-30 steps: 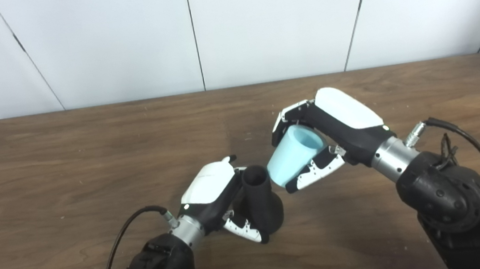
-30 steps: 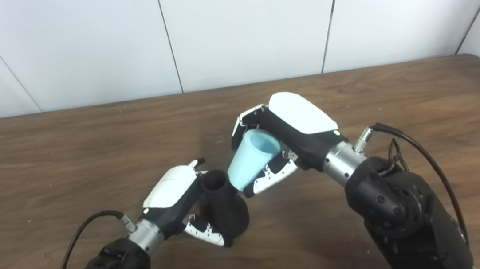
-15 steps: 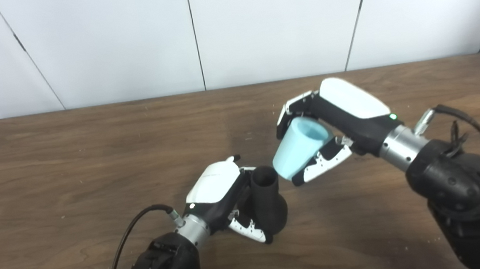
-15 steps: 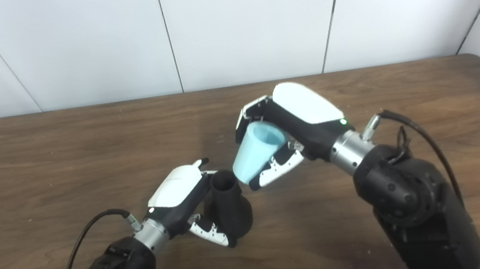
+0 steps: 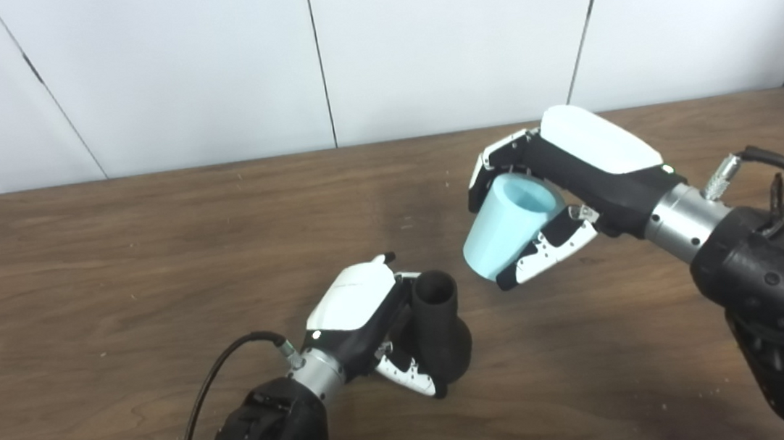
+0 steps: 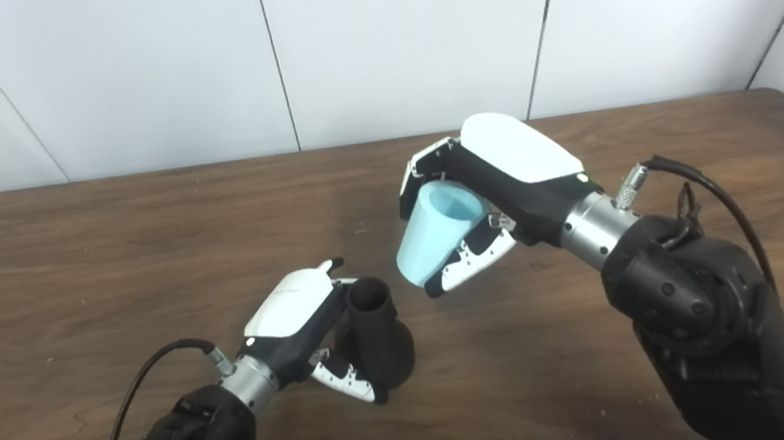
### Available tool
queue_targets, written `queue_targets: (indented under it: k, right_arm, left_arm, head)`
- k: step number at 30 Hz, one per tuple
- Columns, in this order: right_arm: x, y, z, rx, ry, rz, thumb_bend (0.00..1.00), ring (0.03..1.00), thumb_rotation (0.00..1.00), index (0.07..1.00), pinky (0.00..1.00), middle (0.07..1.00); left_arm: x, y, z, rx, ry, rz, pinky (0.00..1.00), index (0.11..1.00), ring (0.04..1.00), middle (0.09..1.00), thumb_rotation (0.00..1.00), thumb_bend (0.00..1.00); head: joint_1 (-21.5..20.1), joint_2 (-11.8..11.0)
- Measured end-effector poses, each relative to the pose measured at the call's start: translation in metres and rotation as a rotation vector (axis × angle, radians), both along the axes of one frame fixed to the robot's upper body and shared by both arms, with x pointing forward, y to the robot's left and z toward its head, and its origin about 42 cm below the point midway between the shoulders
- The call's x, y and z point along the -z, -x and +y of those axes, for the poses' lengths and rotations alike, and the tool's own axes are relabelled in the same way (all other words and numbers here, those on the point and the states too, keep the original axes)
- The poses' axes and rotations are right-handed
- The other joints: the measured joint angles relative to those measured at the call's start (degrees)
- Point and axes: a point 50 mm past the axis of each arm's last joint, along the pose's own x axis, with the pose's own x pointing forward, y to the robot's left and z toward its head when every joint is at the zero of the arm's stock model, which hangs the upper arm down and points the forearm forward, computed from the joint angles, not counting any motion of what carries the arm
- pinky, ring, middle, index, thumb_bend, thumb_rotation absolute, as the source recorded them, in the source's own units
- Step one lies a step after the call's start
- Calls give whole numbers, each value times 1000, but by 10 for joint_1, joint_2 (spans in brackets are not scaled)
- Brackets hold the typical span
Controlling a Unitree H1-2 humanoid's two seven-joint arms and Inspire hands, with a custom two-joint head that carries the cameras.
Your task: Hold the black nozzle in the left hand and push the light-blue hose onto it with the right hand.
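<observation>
The black nozzle (image 5: 439,332) stands upright on the wooden table (image 5: 112,264), narrow open mouth upward, wide base down. My left hand (image 5: 362,318) is shut on it from the left, thumb wrapped under its front. The light-blue hose piece (image 5: 505,226), a short tapered tube, is held in the air up and to the right of the nozzle, tilted with its narrow end down-left and its wide opening up-right. My right hand (image 5: 563,184) is shut on it, fingers over the top and thumb beneath. A clear gap separates hose and nozzle.
Bare brown tabletop (image 6: 74,246) stretches around both hands. White wall panels (image 5: 417,42) rise behind the table's far edge. Black cables (image 5: 212,384) trail from both wrists.
My right hand has lifted the light-blue hose up and to the right, away from the nozzle, widening the gap. The left hand and nozzle shifted slightly right.
</observation>
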Motion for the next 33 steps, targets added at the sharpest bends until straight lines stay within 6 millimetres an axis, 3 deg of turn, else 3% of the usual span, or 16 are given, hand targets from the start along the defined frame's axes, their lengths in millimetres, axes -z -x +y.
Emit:
queue_targets:
  k: [14,22,33]
  right_arm:
    - [10,-2,15,-20,-33,23,500,416,0,496,314,493]
    - [19,0,37,-81,-65,53,499,425,0,498,307,496]
    - [21,-1,41,-79,-51,44,502,412,0,488,361,488]
  left_arm:
    - [-1,0,0,3,-2,0,1000,471,652,507,0,520]
    - [0,0,0,4,-3,3,1000,471,656,508,0,520]
    - [0,0,0,5,-4,4,1000,468,653,511,0,520]
  head:
    - [4,-2]
    - [4,-1]
    - [6,2]
